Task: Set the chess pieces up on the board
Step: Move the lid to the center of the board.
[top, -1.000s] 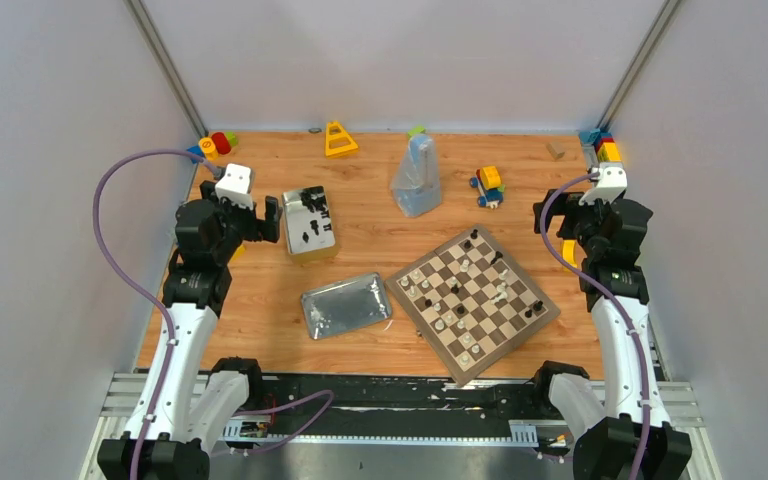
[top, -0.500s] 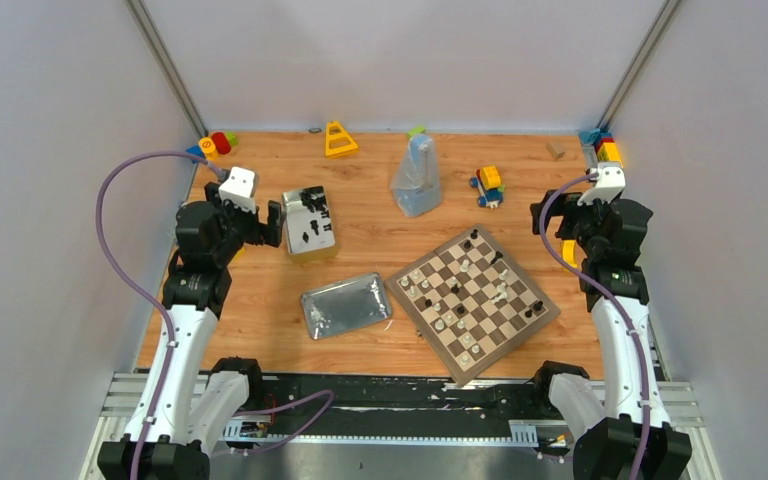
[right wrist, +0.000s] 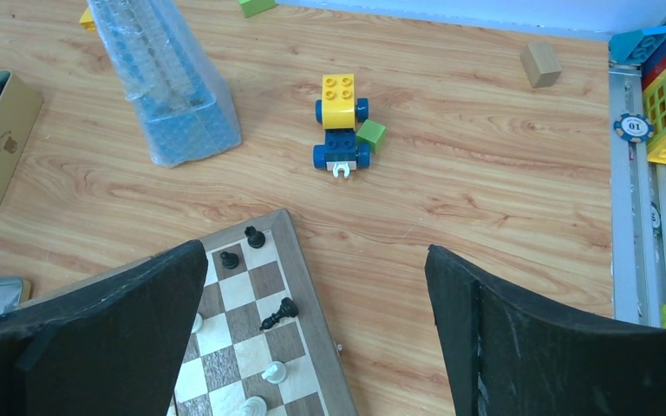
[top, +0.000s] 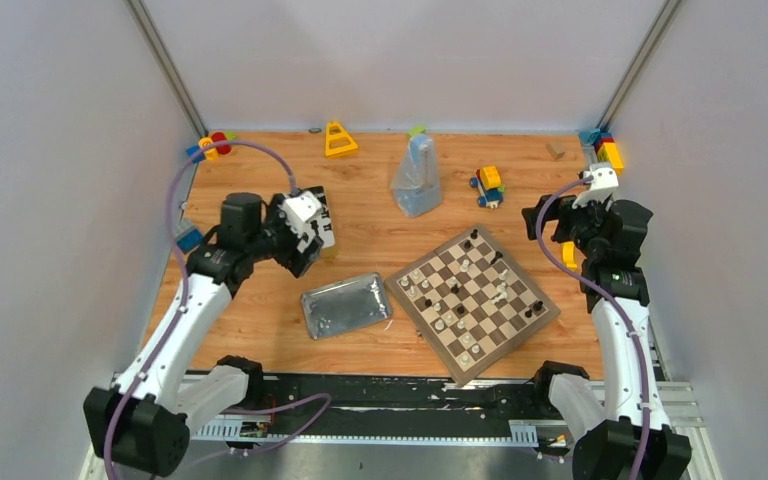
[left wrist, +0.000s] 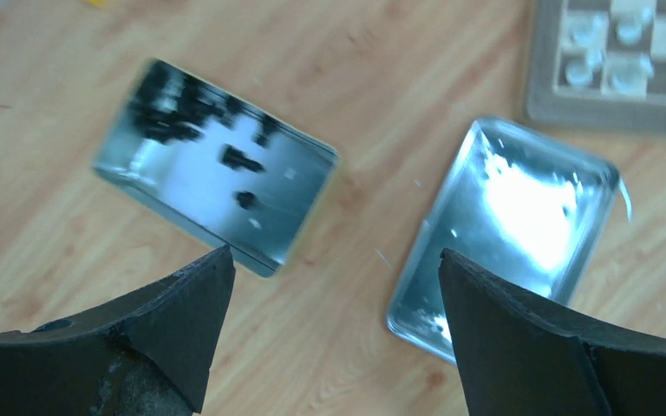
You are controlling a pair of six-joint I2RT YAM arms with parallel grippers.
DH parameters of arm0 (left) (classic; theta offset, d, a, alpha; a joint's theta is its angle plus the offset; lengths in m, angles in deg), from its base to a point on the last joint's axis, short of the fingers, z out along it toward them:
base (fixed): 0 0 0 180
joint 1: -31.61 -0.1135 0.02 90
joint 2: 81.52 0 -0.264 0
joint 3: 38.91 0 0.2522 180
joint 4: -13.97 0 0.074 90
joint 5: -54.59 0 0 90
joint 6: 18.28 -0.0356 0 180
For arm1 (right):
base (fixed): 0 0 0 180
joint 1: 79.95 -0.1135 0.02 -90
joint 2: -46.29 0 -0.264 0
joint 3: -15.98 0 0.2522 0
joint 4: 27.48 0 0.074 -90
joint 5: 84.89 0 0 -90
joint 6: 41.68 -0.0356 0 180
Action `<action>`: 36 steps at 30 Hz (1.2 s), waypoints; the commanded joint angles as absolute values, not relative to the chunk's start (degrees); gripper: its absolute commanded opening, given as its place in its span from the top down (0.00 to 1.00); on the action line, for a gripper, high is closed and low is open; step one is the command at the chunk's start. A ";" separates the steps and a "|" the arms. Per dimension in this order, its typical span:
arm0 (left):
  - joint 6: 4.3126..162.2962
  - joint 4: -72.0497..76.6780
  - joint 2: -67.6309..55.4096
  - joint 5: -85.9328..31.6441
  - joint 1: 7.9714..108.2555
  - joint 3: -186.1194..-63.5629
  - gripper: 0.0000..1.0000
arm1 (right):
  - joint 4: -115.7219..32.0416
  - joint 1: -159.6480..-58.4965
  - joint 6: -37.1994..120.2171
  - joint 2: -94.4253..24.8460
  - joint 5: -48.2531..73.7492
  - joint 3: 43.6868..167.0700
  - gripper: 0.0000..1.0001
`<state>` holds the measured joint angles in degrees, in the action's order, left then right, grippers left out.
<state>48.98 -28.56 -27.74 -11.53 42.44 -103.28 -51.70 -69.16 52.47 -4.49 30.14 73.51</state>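
The job looks only partly done. A number of chess pieces (top: 458,290), black and cream-white, stand on the board (top: 516,330), but they are scattered across the middle and edge squares and not lined up in back rows at either end. More black pieces lie loose inside the open tin (left wrist: 217,186), so, as I judge it, those must come out and the ones on the board must be sorted into place.

The board sits at about 4 o'clock on the counter (top: 360,180), turned like a diamond. The tin is at 9 o'clock from it, with the lid (top: 345,305) lying between them, hollow side up.

The left claw (left wrist: 334,260) hangs above the tin and lid, its jaws spread wide and nothing between them. The right claw (right wrist: 314,256) is just as wide and bare, poised near the board's 1 o'clock corner.

The board is smooth wood in dark brown and cream squares with a brown border. The pieces are tiny glossy figures with round bases and narrow tops, each smaller than a square, likely light and easy to tip. The tin is a shallow rectangle, mirror-bright inside and dull tan outside; the lid is a thin, shiny tray with rounded corners. The counter shows warm orange wood grain
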 commanded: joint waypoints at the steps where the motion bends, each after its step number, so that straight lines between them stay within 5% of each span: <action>1: 41.44 -35.67 -22.34 -16.31 50.57 -100.80 0.07 | -51.48 -69.22 54.17 -3.76 33.25 74.09 0.00; 15: 37.44 -37.06 0.38 -24.11 58.55 -103.10 0.36 | -52.47 -69.22 55.61 -4.45 36.16 73.90 0.00; 26: 34.88 -36.36 6.17 -31.26 58.60 -99.78 0.46 | -52.93 -69.27 55.88 -5.04 37.65 73.95 0.00; 36: 30.15 -37.01 5.67 -42.52 58.51 -93.97 0.72 | -53.10 -69.30 56.08 -4.99 38.21 73.87 0.00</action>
